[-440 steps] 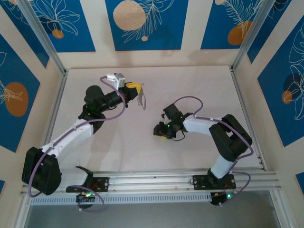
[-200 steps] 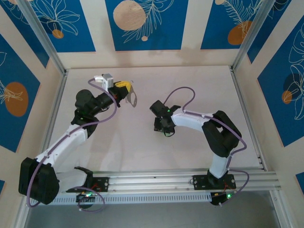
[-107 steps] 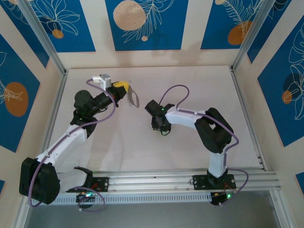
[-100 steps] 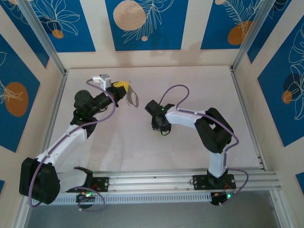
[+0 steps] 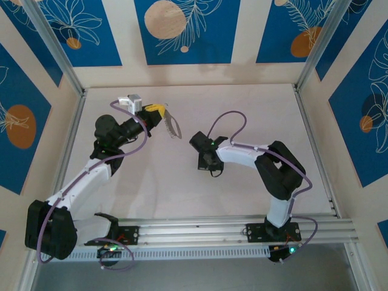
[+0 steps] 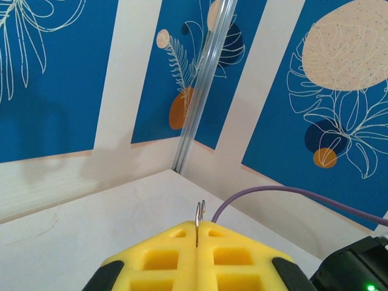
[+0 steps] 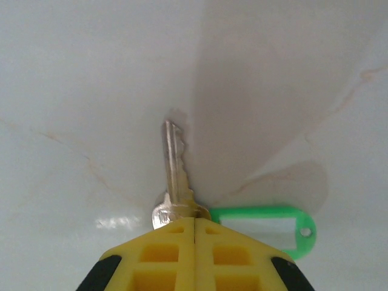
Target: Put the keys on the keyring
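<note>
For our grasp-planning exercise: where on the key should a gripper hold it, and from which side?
Grip the key by its blade, coming from the blade end, not from the head end, where the right gripper is now. The head then points straight out, free for threading, and the green tag lies off to one side.

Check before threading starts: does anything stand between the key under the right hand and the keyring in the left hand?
Nothing visible does. The right hand is just over the key, the left hand holds the keyring, and just bare table lies between them.
</note>
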Robot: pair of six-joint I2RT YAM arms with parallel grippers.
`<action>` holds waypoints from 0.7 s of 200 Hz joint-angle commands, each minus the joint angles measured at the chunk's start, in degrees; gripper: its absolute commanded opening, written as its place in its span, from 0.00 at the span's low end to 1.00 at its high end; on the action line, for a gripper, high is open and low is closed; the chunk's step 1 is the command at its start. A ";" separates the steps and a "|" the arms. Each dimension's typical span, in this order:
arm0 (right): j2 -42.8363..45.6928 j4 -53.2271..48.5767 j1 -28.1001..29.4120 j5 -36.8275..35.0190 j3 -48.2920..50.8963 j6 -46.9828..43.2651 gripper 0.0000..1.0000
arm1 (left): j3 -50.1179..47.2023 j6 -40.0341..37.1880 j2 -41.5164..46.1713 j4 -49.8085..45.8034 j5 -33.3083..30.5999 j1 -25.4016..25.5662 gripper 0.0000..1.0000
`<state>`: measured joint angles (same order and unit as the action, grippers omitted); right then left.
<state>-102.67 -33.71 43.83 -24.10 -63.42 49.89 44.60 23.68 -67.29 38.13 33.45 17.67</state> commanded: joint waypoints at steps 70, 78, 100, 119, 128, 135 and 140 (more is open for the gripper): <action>9.39 7.16 -2.45 6.71 5.98 -8.21 0.23 | 1.02 0.78 -0.30 2.04 2.05 -0.53 0.00; 9.01 6.66 -2.10 6.76 5.60 -10.62 0.28 | 1.03 0.79 -0.30 2.04 2.12 -0.60 0.00; 8.72 7.95 -1.25 7.24 6.52 -20.07 0.42 | 1.35 0.87 -0.30 1.69 2.29 -0.59 0.00; 8.74 9.24 -1.37 7.63 7.73 -27.39 0.47 | 1.65 0.85 -0.21 1.33 2.41 -0.53 0.00; 8.63 9.91 -1.51 7.80 8.15 -29.44 0.49 | 1.68 0.91 -0.13 1.16 2.41 -0.54 0.00; 8.57 10.46 -1.79 7.89 8.26 -30.49 0.51 | 1.81 0.88 -0.05 1.01 2.36 -0.57 0.00; 8.39 11.01 -2.11 8.19 8.31 -30.81 0.51 | 1.81 0.78 -0.04 0.90 2.36 -0.54 0.00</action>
<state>-94.06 -24.84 42.22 -17.69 -56.31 28.21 44.62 23.94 -67.53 38.06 34.48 17.67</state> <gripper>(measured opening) 0.496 0.049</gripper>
